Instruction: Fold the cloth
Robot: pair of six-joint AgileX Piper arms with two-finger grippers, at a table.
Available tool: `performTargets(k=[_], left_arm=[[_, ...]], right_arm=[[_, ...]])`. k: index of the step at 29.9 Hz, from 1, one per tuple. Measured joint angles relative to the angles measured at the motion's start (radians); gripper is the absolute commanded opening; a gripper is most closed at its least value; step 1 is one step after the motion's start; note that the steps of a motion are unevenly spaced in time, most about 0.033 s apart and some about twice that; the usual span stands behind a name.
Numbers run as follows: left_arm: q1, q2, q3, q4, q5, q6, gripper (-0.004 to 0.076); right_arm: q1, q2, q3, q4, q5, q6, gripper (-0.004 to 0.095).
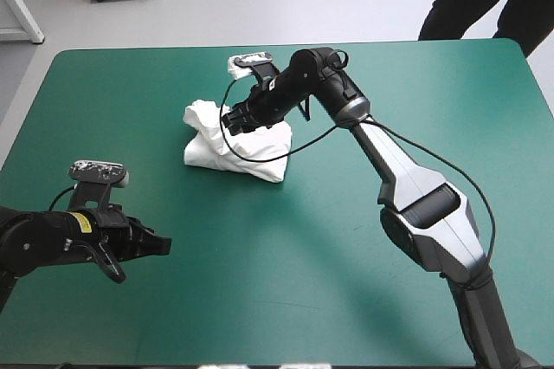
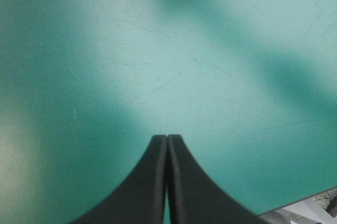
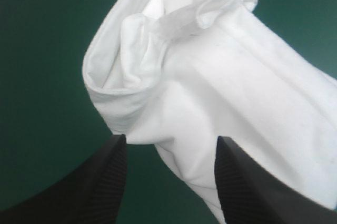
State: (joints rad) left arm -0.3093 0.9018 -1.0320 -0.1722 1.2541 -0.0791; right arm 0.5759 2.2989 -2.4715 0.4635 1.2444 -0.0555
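The crumpled white short-sleeved T-shirt (image 1: 251, 151) lies near the middle of the teal-green table (image 1: 130, 92), the right gripper (image 1: 232, 119) over it with black fingers apart, while the left gripper (image 1: 160, 246) near the near left corner has its fingers together.

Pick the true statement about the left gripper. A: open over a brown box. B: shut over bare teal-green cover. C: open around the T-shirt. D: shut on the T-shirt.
B: the left gripper forms one pointed arch over the teal-green cover; the T-shirt lies by the right gripper.
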Motion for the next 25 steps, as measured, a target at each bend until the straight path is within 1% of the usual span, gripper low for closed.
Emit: performTargets(k=[6,9,13,14,17,21,25], left_arm=[[0.000,0.000,0.000,-0.023,0.000,0.000,-0.0009],[0.000,0.000,0.000,-0.031,0.000,0.000,-0.0009],[0.000,0.000,0.000,-0.032,0.000,0.000,-0.0009],[0.000,0.000,0.000,-0.033,0.000,0.000,-0.0009],[0.000,0.000,0.000,-0.033,0.000,0.000,-0.0009],[0.000,0.000,0.000,-0.033,-0.004,0.000,-0.0009],[0.000,0.000,0.000,-0.033,-0.010,0.000,-0.0009]], right_arm=[[-0.025,-0.056,0.000,-0.043,0.006,0.014,0.0482],[-0.047,-0.107,0.051,-0.071,0.005,0.026,0.0482],[-0.080,-0.200,0.254,-0.087,0.001,0.030,0.0482],[-0.086,-0.233,0.335,-0.095,0.001,0.029,0.0482],[-0.089,-0.304,0.503,-0.111,-0.003,0.010,0.0482],[-0.089,-0.357,0.635,-0.103,-0.076,-0.002,0.0482],[-0.089,-0.340,0.682,-0.096,-0.153,-0.018,0.0482]])
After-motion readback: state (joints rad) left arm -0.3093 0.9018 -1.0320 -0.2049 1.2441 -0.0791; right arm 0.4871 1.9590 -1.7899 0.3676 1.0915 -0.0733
